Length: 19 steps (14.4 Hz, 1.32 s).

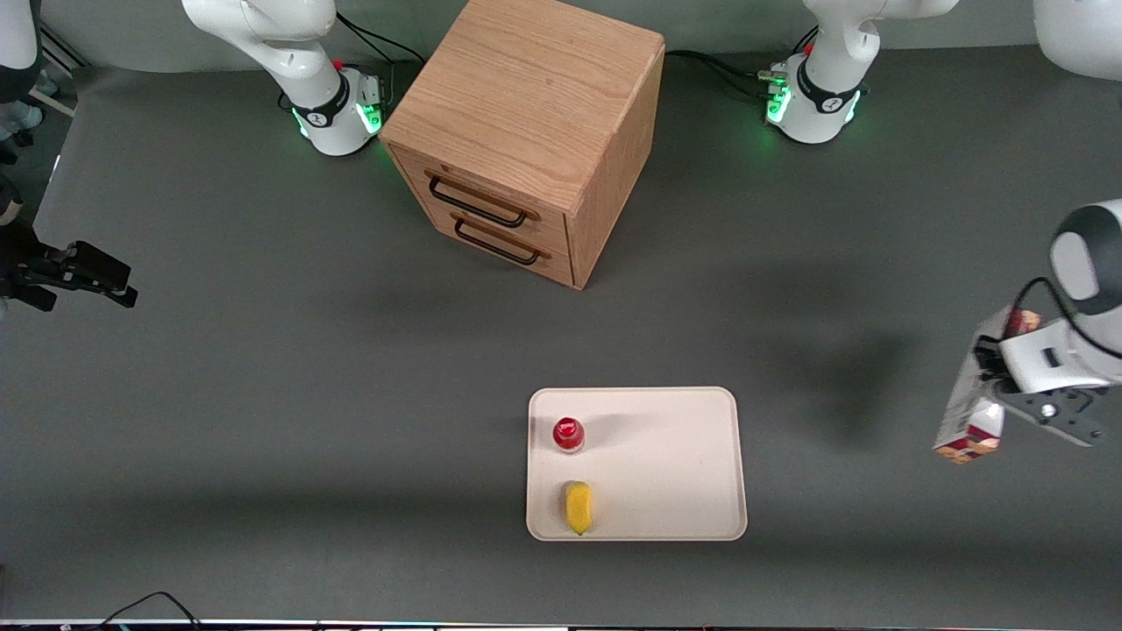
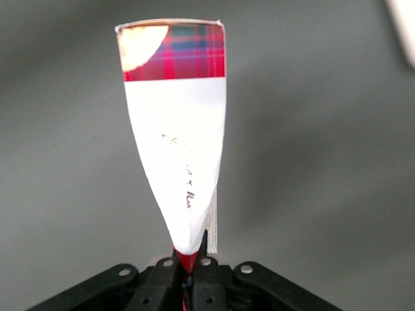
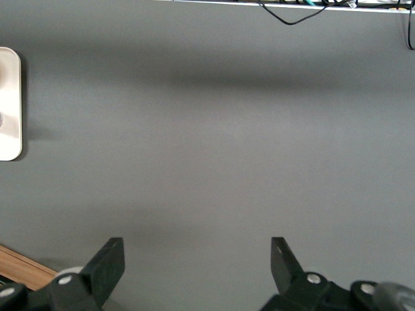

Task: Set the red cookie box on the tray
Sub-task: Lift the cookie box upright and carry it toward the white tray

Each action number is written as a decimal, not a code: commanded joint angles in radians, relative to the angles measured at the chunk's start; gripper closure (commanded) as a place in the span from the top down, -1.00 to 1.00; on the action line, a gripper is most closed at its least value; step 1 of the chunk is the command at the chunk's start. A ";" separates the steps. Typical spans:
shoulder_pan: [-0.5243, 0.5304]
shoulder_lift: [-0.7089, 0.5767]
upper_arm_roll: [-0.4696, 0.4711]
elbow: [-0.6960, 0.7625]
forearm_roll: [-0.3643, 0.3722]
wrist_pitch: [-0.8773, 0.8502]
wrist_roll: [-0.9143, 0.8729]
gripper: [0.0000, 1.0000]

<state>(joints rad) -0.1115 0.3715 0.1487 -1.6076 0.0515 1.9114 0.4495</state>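
The red cookie box (image 1: 968, 419) hangs tilted above the table at the working arm's end, well apart from the tray. My left gripper (image 1: 997, 389) is shut on it. In the left wrist view the red cookie box (image 2: 175, 129) shows its white patch and a red plaid end, and the gripper (image 2: 189, 258) pinches its red near end. The cream-white tray (image 1: 675, 464) lies flat near the middle of the table, closer to the front camera than the cabinet. A corner of the tray (image 2: 405, 29) shows in the left wrist view.
A small red-capped bottle (image 1: 568, 434) and a yellow item (image 1: 578, 506) sit on the tray's half toward the parked arm. A wooden drawer cabinet (image 1: 526, 131) stands farther from the front camera. The tray's edge (image 3: 10, 103) shows in the right wrist view.
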 commanded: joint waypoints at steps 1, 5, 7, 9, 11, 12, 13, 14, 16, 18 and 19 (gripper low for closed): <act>-0.003 -0.005 -0.141 0.061 0.063 -0.077 -0.367 -1.00; -0.052 0.088 -0.253 0.138 0.097 -0.081 -0.638 -1.00; -0.082 0.189 -0.279 0.242 0.087 -0.118 -0.670 -1.00; -0.115 0.320 -0.293 0.415 0.082 -0.149 -0.750 -1.00; -0.152 0.416 -0.293 0.515 0.083 -0.132 -0.834 -1.00; -0.161 0.450 -0.291 0.552 0.082 -0.127 -0.854 -1.00; -0.165 0.481 -0.291 0.587 0.080 -0.127 -0.858 -1.00; -0.165 0.512 -0.293 0.607 0.080 -0.126 -0.858 -1.00; -0.165 0.540 -0.293 0.607 0.076 -0.086 -0.859 -1.00; -0.165 0.563 -0.293 0.609 0.062 -0.072 -0.859 -1.00; -0.165 0.567 -0.291 0.603 0.060 -0.057 -0.861 -1.00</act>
<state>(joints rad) -0.2680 0.9132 -0.1486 -1.0505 0.1221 1.8523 -0.3901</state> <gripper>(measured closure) 0.960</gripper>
